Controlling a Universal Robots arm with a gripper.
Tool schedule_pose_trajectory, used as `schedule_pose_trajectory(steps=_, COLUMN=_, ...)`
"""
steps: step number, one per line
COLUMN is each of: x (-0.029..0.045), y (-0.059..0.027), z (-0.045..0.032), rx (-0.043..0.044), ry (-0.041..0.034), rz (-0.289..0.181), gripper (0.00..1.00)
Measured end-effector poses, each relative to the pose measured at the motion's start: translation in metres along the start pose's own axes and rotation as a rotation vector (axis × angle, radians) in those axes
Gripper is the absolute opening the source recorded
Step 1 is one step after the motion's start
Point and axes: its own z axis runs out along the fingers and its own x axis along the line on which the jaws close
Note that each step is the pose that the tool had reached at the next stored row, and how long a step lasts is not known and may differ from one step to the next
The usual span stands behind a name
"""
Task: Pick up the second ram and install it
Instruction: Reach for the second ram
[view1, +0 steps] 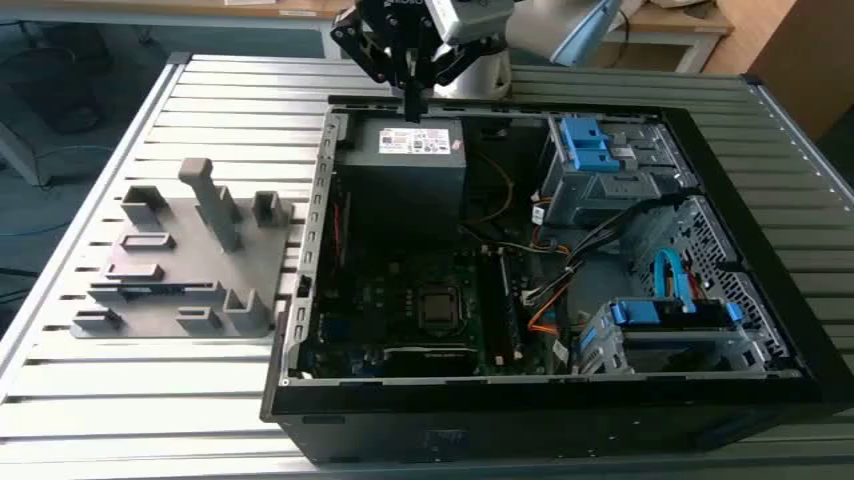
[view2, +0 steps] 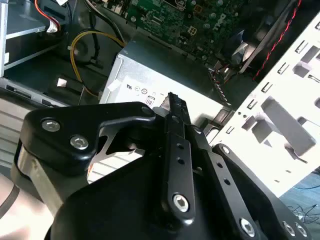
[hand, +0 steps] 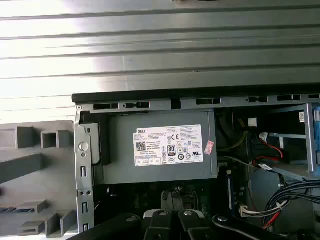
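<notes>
My gripper hangs over the back edge of the open computer case, just above the grey power supply with its white label. Its black fingers are pressed together with nothing between them. In the first wrist view the fingertips point at the edge of the power supply. The second ram, a thin dark stick with a bluish mark, lies in a slot of the grey holder block at the exterior view's left, well away from my gripper. A bluish strip of the ram shows in the first wrist view.
The case holds the motherboard, blue drive cages and loose cables. A long dark stick stands in a motherboard slot. The holder block has tall upright posts. The table is ribbed metal.
</notes>
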Motion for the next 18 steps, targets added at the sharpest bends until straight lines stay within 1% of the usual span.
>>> schedule_pose_trajectory(steps=3, x=0.0002, y=0.0, z=0.0, rx=0.0, ry=-0.0001, rz=0.0, gripper=0.1)
schedule_pose_trajectory(steps=6, x=0.0037, y=-0.0003, z=-0.0002, rx=0.0001, ry=0.0, rz=0.0, gripper=0.1)
schedule_pose_trajectory(steps=9, x=0.0124, y=-0.0009, z=-0.0003, rx=0.0, ry=-0.0004, rz=0.0, gripper=0.1)
schedule_pose_trajectory(steps=14, x=0.0308, y=-0.0023, z=-0.0008, rx=-0.0002, ry=-0.0018, rz=0.0, gripper=0.1)
schedule_pose_trajectory(steps=18, x=0.0416, y=-0.0032, z=-0.0012, rx=-0.0002, ry=-0.0024, rz=0.0, gripper=0.1)
